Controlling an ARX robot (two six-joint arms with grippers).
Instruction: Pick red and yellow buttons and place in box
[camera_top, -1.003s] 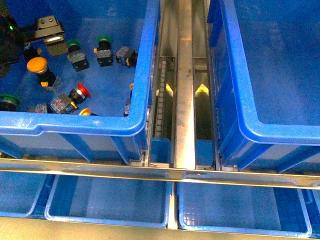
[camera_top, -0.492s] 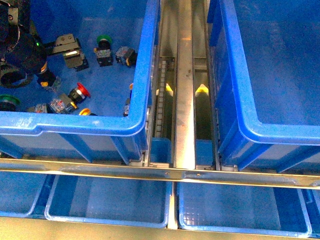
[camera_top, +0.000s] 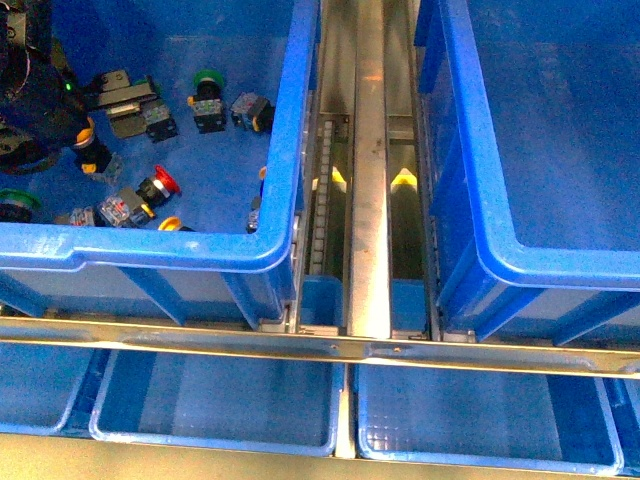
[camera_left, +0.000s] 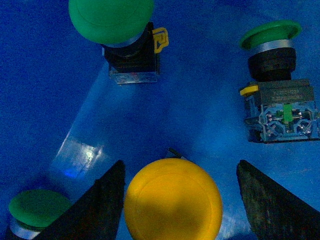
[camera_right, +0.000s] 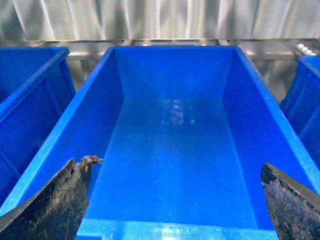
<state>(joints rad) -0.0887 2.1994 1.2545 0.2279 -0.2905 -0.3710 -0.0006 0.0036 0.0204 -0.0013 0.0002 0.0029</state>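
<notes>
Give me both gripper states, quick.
Left gripper: open, straddling the yellow button, not gripping it.
Right gripper: open, holding nothing.

Looks like a factory or warehouse sorting line to me, what with the deep blue plastic crates (camera_top: 480, 200), a steel rail (camera_top: 368, 180) running between them, shallow trays (camera_top: 215, 445) racked underneath and corrugated metal sheeting (camera_right: 160, 20) behind.

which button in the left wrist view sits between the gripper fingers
The yellow-capped button, centred inside the open left gripper. The three green-capped buttons all lie outside it.
</notes>
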